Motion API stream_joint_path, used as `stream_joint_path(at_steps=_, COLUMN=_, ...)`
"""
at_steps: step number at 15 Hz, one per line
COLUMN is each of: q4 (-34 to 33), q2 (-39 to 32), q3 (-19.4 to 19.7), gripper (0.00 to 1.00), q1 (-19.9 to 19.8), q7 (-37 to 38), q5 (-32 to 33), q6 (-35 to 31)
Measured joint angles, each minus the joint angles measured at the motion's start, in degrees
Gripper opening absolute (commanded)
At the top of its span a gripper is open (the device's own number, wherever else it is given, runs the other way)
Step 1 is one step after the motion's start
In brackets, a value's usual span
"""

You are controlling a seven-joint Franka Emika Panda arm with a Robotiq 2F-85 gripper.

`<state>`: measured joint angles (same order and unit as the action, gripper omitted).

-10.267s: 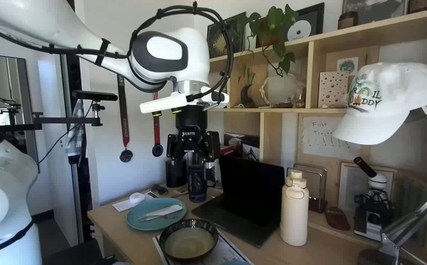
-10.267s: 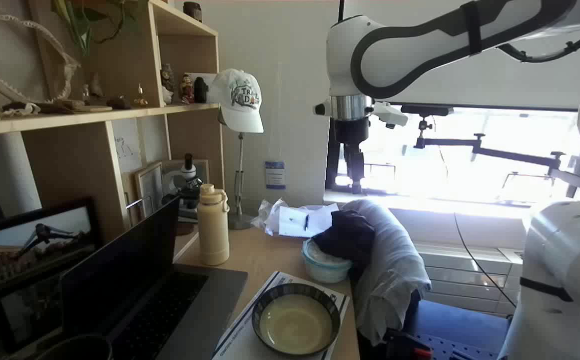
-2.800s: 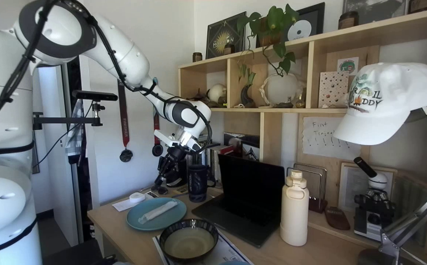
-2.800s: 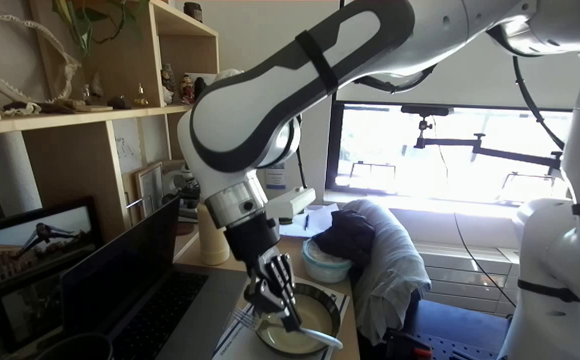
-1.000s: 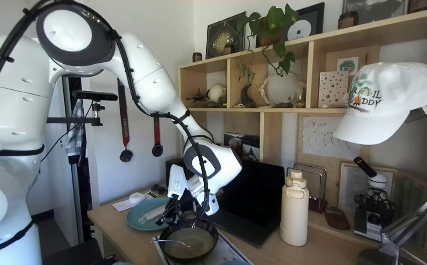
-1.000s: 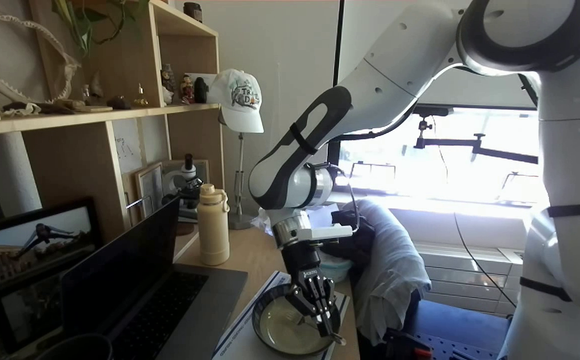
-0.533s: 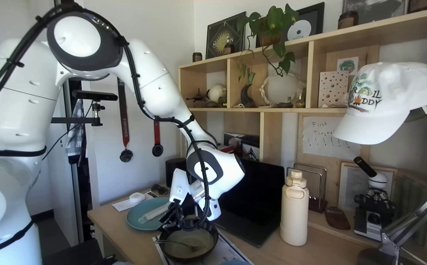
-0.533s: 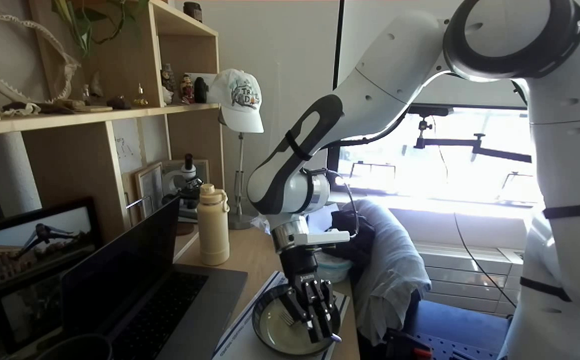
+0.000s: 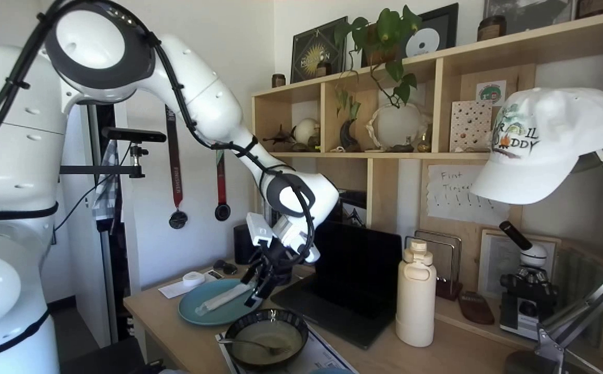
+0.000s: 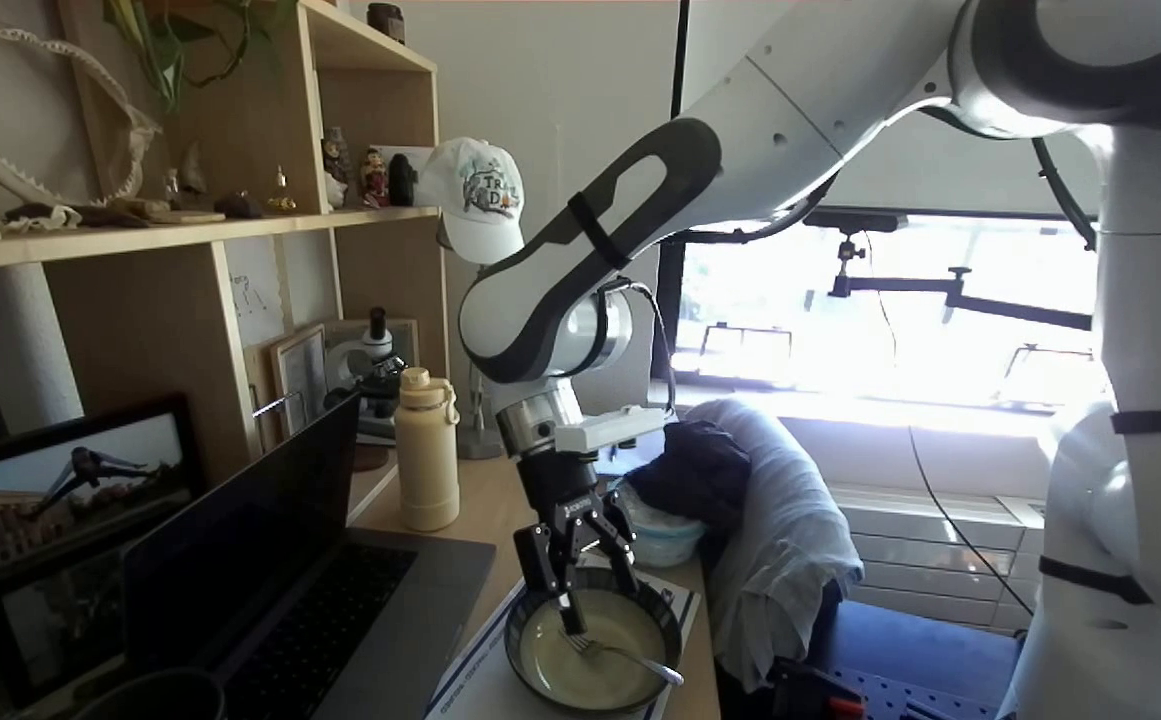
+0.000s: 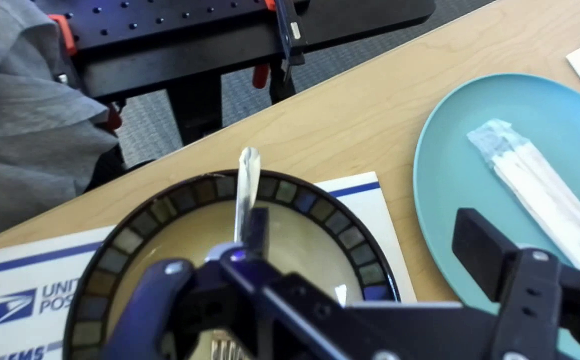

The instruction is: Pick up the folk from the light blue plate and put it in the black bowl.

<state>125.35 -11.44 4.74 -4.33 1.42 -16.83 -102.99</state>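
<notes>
The fork lies in the black bowl, tines on the tan inside and handle end resting over the rim. An exterior view also shows the fork and bowl. My gripper is open and empty, above the bowl's edge and apart from the fork. In the wrist view its fingers are wide apart; the left one hides the fork's middle. The light blue plate stands beside the bowl. It holds a white wrapped packet.
A printed postal envelope lies under the bowl. An open laptop is behind it, and a cream bottle stands to the laptop's side. A clear tub and a dark cloth are at the desk's far end.
The fork was on the plate, then held over the bowl. In the last half second my gripper opened and rose away from it. The fork stays in the bowl.
</notes>
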Motion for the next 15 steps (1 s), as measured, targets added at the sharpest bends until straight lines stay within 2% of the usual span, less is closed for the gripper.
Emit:
stream_joint_path(at_steps=5, q4=-1.9, q2=8.5, q3=-3.6, gripper=1.0, q1=5.7, q7=11.6, q5=13.2, q6=1.8)
stream_joint_path(at_steps=9, q4=-3.3, q2=12.6, q3=-7.0, gripper=1.0, q1=8.4, q7=18.7, q5=21.0, q6=2.1)
stream_joint_path(at_steps=11, q4=-3.7, q2=13.9, q3=-8.1, gripper=1.0, q1=8.9, q7=20.8, q5=23.4, q6=2.1)
stream_joint_path(at_steps=15, q4=-3.8, q2=14.3, q3=-8.3, gripper=1.0, q1=9.0, q7=21.3, q5=23.7, q6=2.1)
